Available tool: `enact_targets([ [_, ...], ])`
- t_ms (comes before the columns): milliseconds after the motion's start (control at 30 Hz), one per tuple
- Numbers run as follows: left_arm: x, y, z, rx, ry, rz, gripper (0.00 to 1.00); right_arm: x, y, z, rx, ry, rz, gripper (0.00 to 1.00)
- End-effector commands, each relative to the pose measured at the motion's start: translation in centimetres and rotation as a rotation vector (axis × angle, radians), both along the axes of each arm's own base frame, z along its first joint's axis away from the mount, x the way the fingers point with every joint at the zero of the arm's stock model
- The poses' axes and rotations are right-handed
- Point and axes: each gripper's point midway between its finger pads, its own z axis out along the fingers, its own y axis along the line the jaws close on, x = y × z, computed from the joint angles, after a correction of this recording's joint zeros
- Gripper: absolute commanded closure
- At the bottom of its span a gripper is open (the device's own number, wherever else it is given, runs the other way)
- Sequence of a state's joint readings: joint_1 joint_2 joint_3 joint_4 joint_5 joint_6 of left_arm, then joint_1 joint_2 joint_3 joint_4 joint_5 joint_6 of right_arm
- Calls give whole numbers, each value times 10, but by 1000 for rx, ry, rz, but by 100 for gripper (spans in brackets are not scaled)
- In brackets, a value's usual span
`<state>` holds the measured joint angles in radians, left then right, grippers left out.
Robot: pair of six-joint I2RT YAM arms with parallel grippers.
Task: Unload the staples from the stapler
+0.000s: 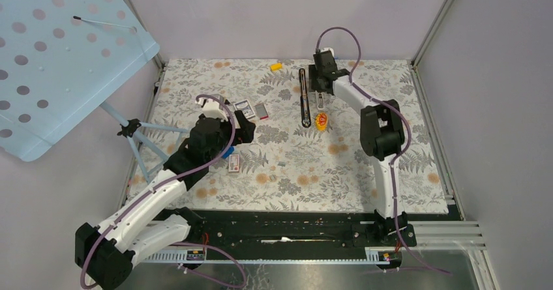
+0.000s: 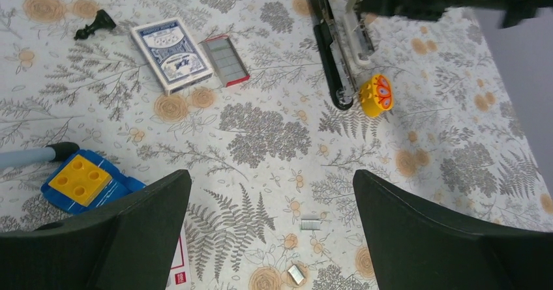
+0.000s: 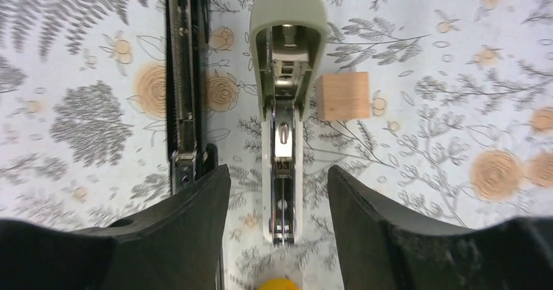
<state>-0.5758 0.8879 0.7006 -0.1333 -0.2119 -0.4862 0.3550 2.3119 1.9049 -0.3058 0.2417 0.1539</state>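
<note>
The stapler lies opened out at the back of the table. Its long black bar (image 1: 304, 98) (image 3: 186, 75) (image 2: 329, 55) has a separate, smaller stapler with a silvery rail and a grey-tan cap (image 3: 285, 107) (image 1: 320, 100) lying beside it. My right gripper (image 3: 279, 192) (image 1: 319, 81) hangs over the rail, open. Its fingers stand on either side of the rail with a gap on each side, touching nothing. Two tiny silver strips of staples (image 2: 310, 223) (image 2: 297, 274) lie on the cloth below my left gripper (image 2: 272, 192) (image 1: 244, 127), which is wide open and holds nothing.
A yellow round toy (image 2: 376, 95) (image 1: 321, 121) sits at the stapler's near end. A wooden cube (image 3: 342, 96) lies right of the rail. Left of the stapler are a blue card box (image 2: 171, 54), a red-edged staple box (image 2: 225, 60), a black pawn (image 2: 94, 25) and a blue plate with a yellow brick (image 2: 81, 179).
</note>
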Motion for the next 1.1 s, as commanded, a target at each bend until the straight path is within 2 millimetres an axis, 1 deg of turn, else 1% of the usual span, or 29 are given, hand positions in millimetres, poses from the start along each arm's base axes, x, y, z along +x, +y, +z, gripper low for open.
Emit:
enact_targets([
  [0,13,4,17,-19,14,75,1,-2,-7,104,94,-184,-25,35],
  [33,14,6,11,0,49,91,1,-7,-9,117,119,-202,-26,33],
  [100,18,8,7,16,92,121,1,-15,-12,133,167,-222,-31,31],
  [200,22,8,2,32,129,139,1,-29,-20,153,213,-238,-41,26],
  [233,24,11,1,40,140,159,1,-34,-27,153,219,-235,-62,21],
  [267,25,15,-5,60,164,182,1,-38,-31,162,238,-246,-76,20],
  [300,28,19,-7,73,180,202,1,-44,-37,159,259,-235,-97,17],
  [400,32,28,-22,107,255,242,1,-58,-53,164,324,-243,-187,11],
  [467,34,30,-31,115,296,252,1,-69,-59,162,347,-226,-210,3],
  [500,34,30,-35,116,308,253,1,-76,-61,162,358,-222,-223,1],
  [533,36,30,-39,117,321,258,1,-82,-63,164,373,-229,-235,0],
  [600,38,32,-45,107,341,270,1,-93,-66,160,395,-232,-257,0],
  [733,47,28,-55,62,386,264,1,-109,-72,140,413,-218,-287,0],
  [900,57,19,-66,53,423,243,1,-132,-63,120,440,-130,-229,0],
  [1000,59,15,-76,63,446,235,1,-144,-61,108,461,-94,-227,0],
  [1067,61,13,-81,69,457,228,1,-148,-60,105,471,-95,-221,0],
])
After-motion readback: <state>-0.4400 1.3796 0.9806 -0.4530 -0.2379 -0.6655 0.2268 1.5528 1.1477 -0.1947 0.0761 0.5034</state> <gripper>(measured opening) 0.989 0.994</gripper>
